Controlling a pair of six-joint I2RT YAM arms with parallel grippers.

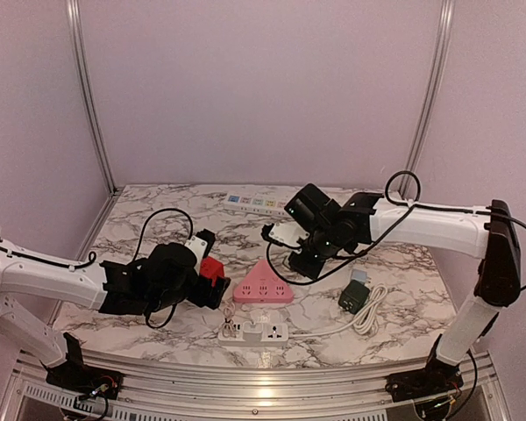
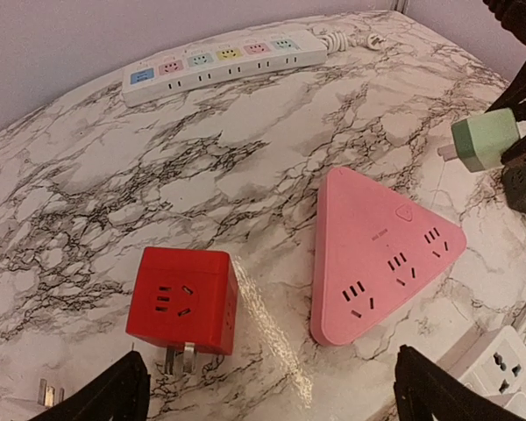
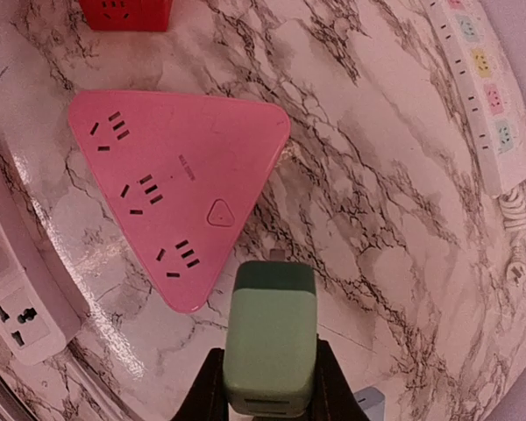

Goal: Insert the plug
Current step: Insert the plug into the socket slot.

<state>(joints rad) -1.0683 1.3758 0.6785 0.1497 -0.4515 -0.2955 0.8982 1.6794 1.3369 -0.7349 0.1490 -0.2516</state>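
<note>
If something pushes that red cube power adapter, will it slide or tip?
The red cube power adapter probably slides rather than rolls: flat faces on the glossy marble tabletop. Its protruding metal prongs may catch, twisting it.

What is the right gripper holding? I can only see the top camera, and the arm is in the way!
Observer: The right gripper is shut on a pale green boxy plastic plug.
Operator: Is it plugged in yet?
Observer: No. Its tip shows beside the edge of the pink triangular plastic power strip, in none of the sockets.
Operator: Anything else I can't see from up here?
Observer: The red plastic cube socket has its own metal prongs sticking out of one side.
</note>
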